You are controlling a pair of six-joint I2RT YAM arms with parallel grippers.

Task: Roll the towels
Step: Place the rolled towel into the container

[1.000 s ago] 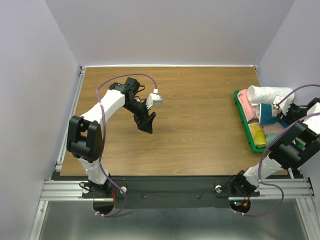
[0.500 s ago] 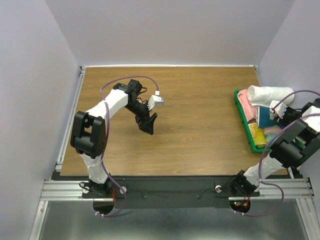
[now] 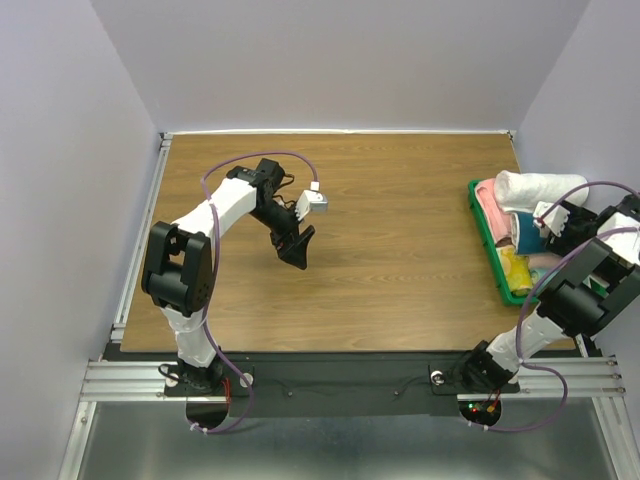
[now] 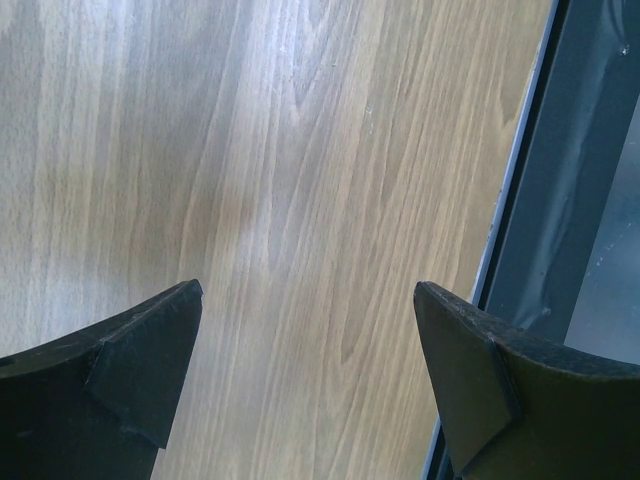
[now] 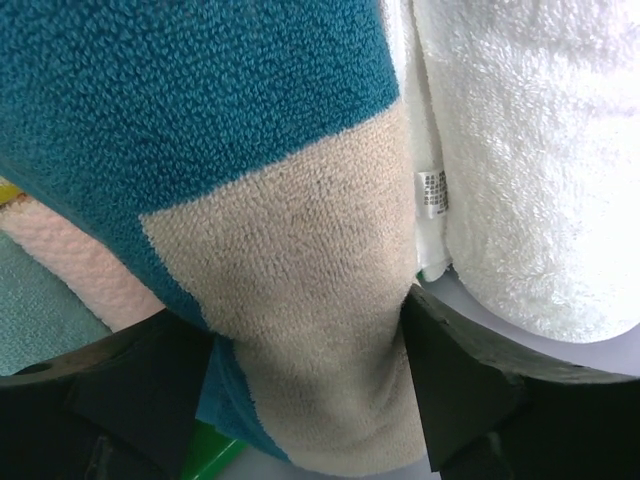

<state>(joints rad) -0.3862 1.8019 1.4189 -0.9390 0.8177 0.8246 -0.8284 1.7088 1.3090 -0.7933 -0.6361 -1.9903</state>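
Left fingers (image 4: 140,370) spread wide over wood-grain bench (image 3: 400,220). Right fingers (image 5: 120,400) straddle rolled teal-and-cream terry towel (image 5: 300,280) in green plastic tray (image 3: 487,245) at right bench edge; gripping or just flanking, can't tell. White terry roll (image 3: 540,187) behind it.

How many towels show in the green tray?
4 at least: a white roll at the far end, a pink one beside it, the teal towel in the middle, a yellow one nearest. The right arm may hide more.
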